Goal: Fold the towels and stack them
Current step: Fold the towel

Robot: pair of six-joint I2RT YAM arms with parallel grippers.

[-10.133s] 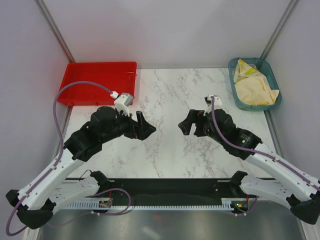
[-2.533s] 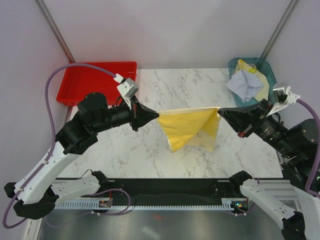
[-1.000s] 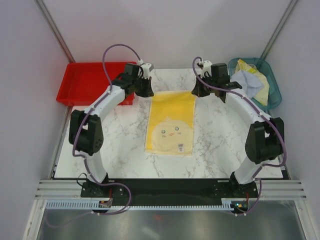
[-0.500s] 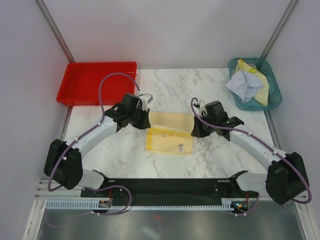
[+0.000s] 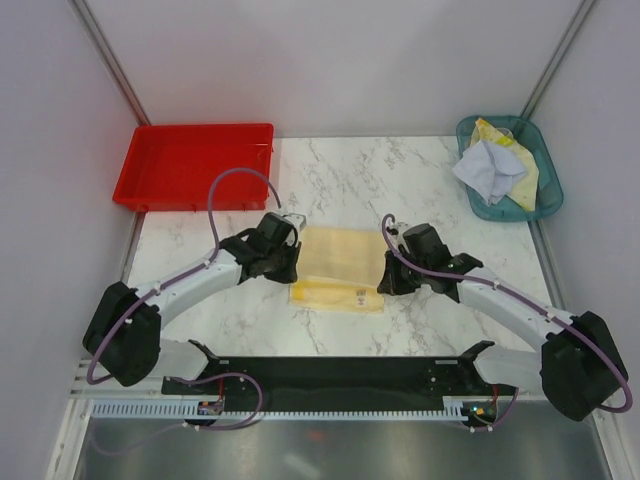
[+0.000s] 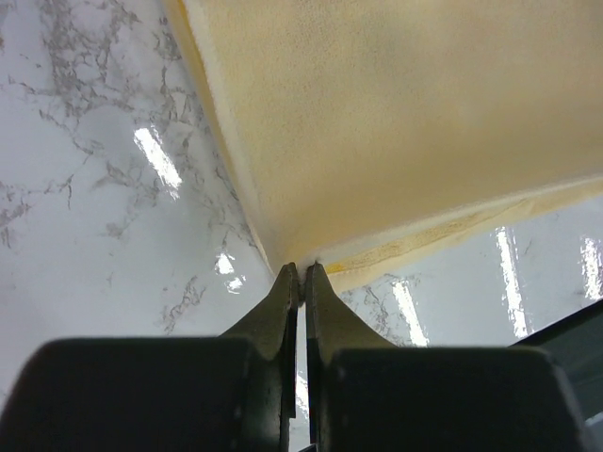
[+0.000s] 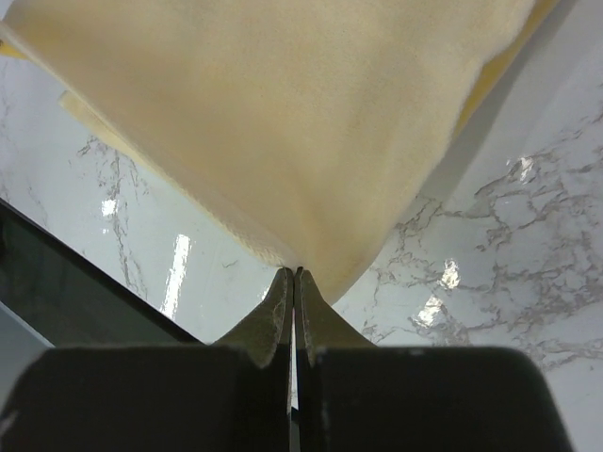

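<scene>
Down low, the yellow towel (image 5: 340, 252) is pinched at two corners by the left fingers (image 6: 290, 287) and right fingers (image 7: 285, 292). Its small label (image 5: 358, 293) cannot be read.

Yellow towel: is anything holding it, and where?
Both: the left pincer and right pincer each pinch a corner of the soft yellow cloth towel.

Bright, even light; glare streaks the glossy marble table (image 6: 155, 155).
</scene>
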